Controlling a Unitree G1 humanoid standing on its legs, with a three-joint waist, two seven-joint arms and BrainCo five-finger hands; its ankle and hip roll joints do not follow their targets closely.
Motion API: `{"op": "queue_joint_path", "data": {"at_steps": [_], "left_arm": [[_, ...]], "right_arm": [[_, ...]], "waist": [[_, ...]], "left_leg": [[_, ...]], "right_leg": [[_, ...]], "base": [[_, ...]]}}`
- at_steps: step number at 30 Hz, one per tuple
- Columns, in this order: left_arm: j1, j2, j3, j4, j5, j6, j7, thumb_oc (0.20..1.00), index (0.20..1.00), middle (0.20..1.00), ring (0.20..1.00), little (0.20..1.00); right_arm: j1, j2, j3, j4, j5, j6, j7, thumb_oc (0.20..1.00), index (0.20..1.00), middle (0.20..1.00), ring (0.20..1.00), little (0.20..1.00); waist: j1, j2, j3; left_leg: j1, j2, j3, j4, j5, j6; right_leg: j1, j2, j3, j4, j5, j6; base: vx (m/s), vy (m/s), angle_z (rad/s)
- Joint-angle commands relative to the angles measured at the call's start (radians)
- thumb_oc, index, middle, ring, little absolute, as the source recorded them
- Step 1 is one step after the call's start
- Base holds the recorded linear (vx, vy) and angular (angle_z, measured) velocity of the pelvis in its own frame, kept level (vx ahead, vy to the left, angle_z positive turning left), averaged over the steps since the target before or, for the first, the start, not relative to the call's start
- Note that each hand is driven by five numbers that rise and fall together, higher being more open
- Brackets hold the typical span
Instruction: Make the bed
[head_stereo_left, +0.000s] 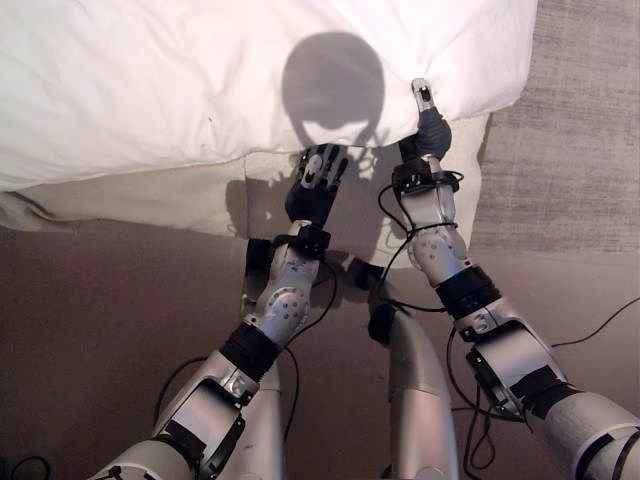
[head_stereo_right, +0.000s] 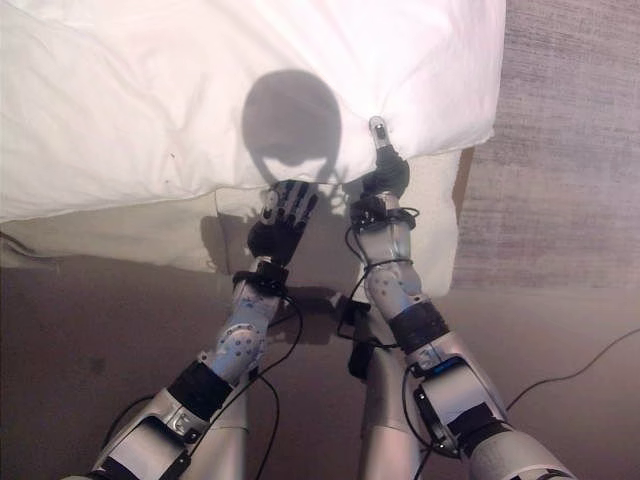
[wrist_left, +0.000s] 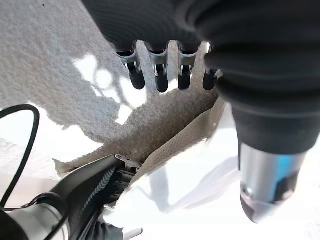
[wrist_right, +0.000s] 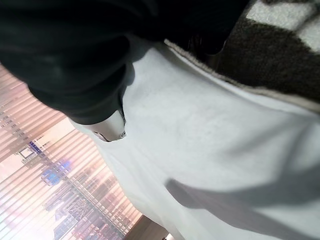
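In the left eye view, a white duvet (head_stereo_left: 200, 90) lay across the bed, its near edge running side to side and overhanging the beige side of the mattress (head_stereo_left: 150, 200). That edge was the line the next move turned on: it lay straight ahead of both arms, crosswise to them. The right hand (head_stereo_left: 428, 125) was the one at it, close to the duvet's right corner, one finger lying up on the white cloth and the rest tucked at or under the hem, so I could not tell how they were closed. The left hand (head_stereo_left: 318, 178) sat just below the hem, against the mattress side, fingers spread and fairly straight, holding nothing. A grey rug (head_stereo_left: 570, 130) lay right of the bed.

The right eye view showed the same layout, the left hand's fingers (head_stereo_right: 290, 205) just short of the overhang.

In the left wrist view the fingers (wrist_left: 161, 80) hung straight in a row over coarse beige cloth, with the white duvet past them and untouched.

In the right wrist view the duvet (wrist_right: 210, 130) pressed close against the dark cover of the hand; the grip itself was hidden.
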Motion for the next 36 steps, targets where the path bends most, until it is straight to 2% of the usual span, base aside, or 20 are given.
{"op": "queue_joint_path", "data": {"at_steps": [1, 15, 25, 36], "left_arm": [[-0.021, -0.01, 0.034, -0.061, 0.026, -0.03, 0.001, 1.0, 1.0, 1.0, 1.0, 1.0], [-0.081, -0.022, 0.09, -0.023, 0.005, -0.055, 0.026, 1.0, 1.0, 1.0, 1.0, 1.0], [-0.092, -0.006, 0.178, -0.041, -0.01, -0.109, 0.057, 1.0, 1.0, 1.0, 1.0, 1.0], [-0.033, 0.115, 0.358, -0.063, 0.004, -0.161, 0.09, 1.0, 1.0, 1.0, 1.0, 1.0]], "right_arm": [[0.121, -0.026, -0.037, -0.125, -0.017, -0.056, 0.011, 0.2, 0.2, 0.2, 0.2, 0.2], [0.093, -0.031, -0.038, -0.117, -0.012, -0.052, 0.012, 0.2, 0.2, 0.2, 0.2, 0.2], [0.099, -0.029, -0.05, -0.118, -0.013, -0.053, 0.008, 0.2, 0.2, 0.2, 0.2, 0.2], [0.134, -0.039, -0.072, -0.128, -0.006, -0.049, 0.024, 0.2, 0.2, 0.2, 0.2, 0.2]], "waist": [[0.001, -0.022, -0.013], [-0.012, -0.019, -0.013], [-0.01, -0.013, -0.013], [0.021, -0.003, -0.013]], "left_leg": [[0.009, -0.012, 0.001, -0.053, -0.006, 0.062], [-0.005, -0.011, 0.004, -0.037, -0.011, 0.062], [-0.015, -0.014, 0.003, -0.029, -0.014, 0.063], [-0.02, -0.026, -0.006, -0.028, -0.013, 0.064]], "right_leg": [[-0.029, -0.039, 0.059, 0.088, -0.012, 0.111], [-0.044, -0.033, 0.066, 0.095, -0.011, 0.111], [-0.05, -0.03, 0.069, 0.1, -0.015, 0.111], [-0.05, -0.036, 0.064, 0.116, -0.027, 0.11]], "base": [[0.0, 0.0, 0.0], [0.0, 0.0, 0.0], [0.0, 0.0, 0.0], [0.0, 0.0, 0.0]]}}
